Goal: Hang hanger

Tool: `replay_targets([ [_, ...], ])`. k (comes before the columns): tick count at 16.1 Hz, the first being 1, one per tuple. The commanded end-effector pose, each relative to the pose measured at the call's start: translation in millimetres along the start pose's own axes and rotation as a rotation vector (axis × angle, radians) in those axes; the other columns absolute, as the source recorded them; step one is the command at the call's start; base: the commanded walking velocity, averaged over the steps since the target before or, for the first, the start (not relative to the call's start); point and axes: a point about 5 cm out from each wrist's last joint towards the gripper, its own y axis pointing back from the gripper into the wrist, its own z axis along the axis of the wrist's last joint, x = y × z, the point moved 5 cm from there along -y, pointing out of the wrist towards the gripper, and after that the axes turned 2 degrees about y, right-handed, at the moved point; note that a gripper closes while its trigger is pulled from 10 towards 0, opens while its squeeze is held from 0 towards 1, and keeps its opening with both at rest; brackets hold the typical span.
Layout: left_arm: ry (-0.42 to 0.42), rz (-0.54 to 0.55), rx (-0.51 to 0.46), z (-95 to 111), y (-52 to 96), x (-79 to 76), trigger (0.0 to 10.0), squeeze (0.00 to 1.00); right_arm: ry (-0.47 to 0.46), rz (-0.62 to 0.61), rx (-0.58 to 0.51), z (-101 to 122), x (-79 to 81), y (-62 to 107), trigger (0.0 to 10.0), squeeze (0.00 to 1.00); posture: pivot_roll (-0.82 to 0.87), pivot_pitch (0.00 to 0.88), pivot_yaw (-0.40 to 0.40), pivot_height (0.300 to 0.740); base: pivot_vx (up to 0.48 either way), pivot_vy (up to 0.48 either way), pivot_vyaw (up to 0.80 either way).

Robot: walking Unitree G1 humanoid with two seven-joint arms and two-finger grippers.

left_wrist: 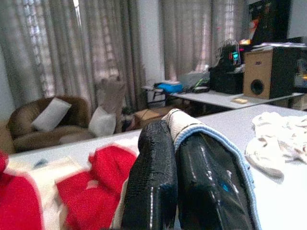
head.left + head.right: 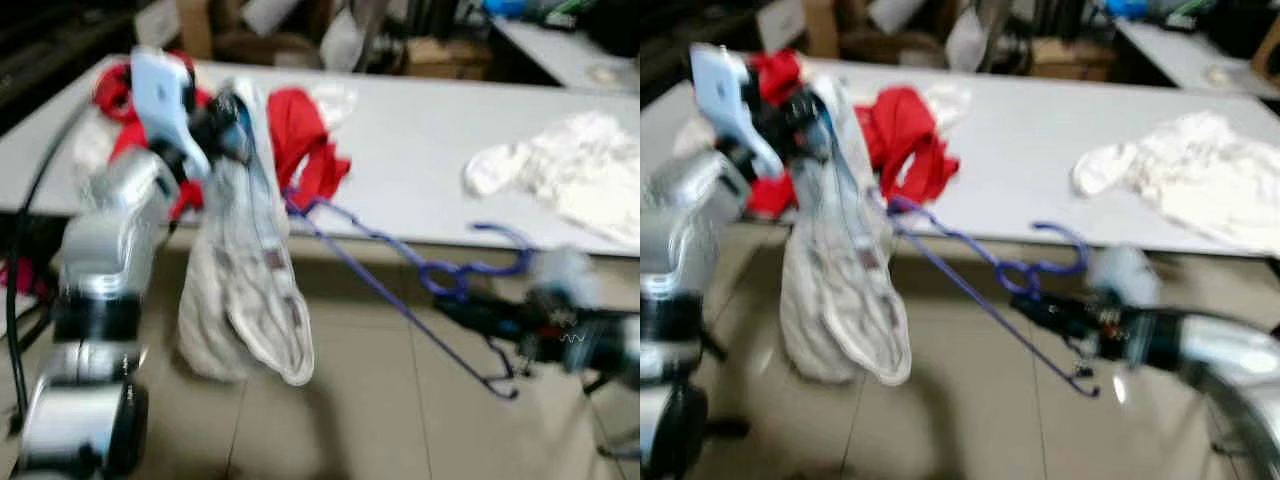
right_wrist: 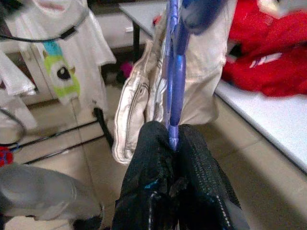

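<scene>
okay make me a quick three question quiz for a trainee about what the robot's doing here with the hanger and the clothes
1. True or false: the right gripper is shut on the blue hanger.
2. What does the left gripper hold? A) red cloth B) pale garment C) nothing
3. Fill in: the white clothes lie on the ____.

Key
1. True; the right wrist view shows the fingers clamped on the wire.
2. B; the pale garment hangs from it, above the floor.
3. Table, to the robot's right; the red cloth lies to the left.

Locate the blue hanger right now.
In the eye views, the blue hanger hangs before the table edge, held by the right gripper, its far end beside the white garment.
</scene>
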Motion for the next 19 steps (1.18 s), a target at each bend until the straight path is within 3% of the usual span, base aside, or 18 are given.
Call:
replay_targets([
  [1,-0.044,-0.086,-0.071,21,-12.9,-19.0,10.0,0.00,0.007,0.018,-0.019,9,1.0,5.9,10.0,0.00,-0.05,0.000,-0.006,0.740,0.405,0.000,0.00],
  [3,-0.098,-0.076,-0.115,50,-32.6,-7.1,10.0,0.00,0.002,0.094,-0.085,27,7.3,16.5,10.0,0.00,-0.04,0.000,-0.004,0.740,0.394,0.000,0.00],
  [4,-0.108,-0.074,-0.118,52,-34.1,-5.9,10.0,0.00,0.001,0.102,-0.093,29,8.1,17.3,10.0,0.00,-0.04,0.000,-0.004,0.740,0.386,0.000,0.00],
  [5,-0.094,-0.097,-0.154,69,-43.1,-6.9,10.0,0.00,0.006,0.140,-0.088,31,13.2,16.3,10.0,0.00,-0.05,0.000,-0.001,0.740,0.386,0.000,0.00],
  [8,-0.066,-0.245,-0.255,107,-58.6,-32.9,10.0,0.00,0.021,0.142,0.038,10,16.3,2.2,10.0,0.00,-0.05,0.000,0.014,0.740,0.380,0.000,0.00],
  [9,-0.040,-0.321,-0.292,117,-55.5,-47.6,10.0,0.00,0.035,0.091,0.081,0,8.1,-4.0,10.0,0.00,-0.05,0.000,0.016,0.740,0.360,0.000,0.00],
  [12,0.019,-0.428,-0.338,128,-46.4,-63.5,10.0,0.00,0.074,-0.041,0.075,0,-16.5,-13.9,10.0,0.00,-0.05,0.000,0.010,0.740,0.356,0.000,0.00],
  [13,0.026,-0.492,-0.343,129,-39.4,-73.7,10.0,0.00,0.111,-0.113,0.057,6,-33.2,-21.3,10.0,0.00,-0.05,0.000,0.005,0.740,0.356,0.000,0.00],
  [15,0.012,-0.534,-0.351,131,-34.7,-79.4,10.0,0.00,0.176,-0.202,0.050,16,-55.7,-27.6,10.0,0.00,-0.04,0.000,-0.002,0.740,0.354,0.000,0.00],
  [16,0.020,-0.539,-0.366,136,-33.6,-79.8,10.0,0.00,0.211,-0.289,0.036,27,-75.9,-29.1,10.0,0.00,-0.04,0.000,-0.006,0.740,0.349,0.000,0.00],
  [17,0.035,-0.536,-0.403,146,-32.4,-78.9,10.0,0.00,0.254,-0.460,0.033,46,-112.3,-25.0,10.0,0.00,-0.04,0.000,-0.009,0.740,0.352,0.000,0.00],
  [18,0.055,-0.534,-0.430,155,-30.6,-77.8,10.0,0.00,0.295,-0.599,0.018,63,-138.5,-15.9,10.0,0.00,-0.04,0.000,-0.012,0.740,0.352,0.000,0.00],
  [19,0.059,-0.532,-0.441,159,-29.9,-77.0,10.0,0.00,0.317,-0.667,-0.007,75,-149.9,-9.9,10.0,0.00,-0.04,0.000,-0.012,0.740,0.352,0.000,0.00],
])
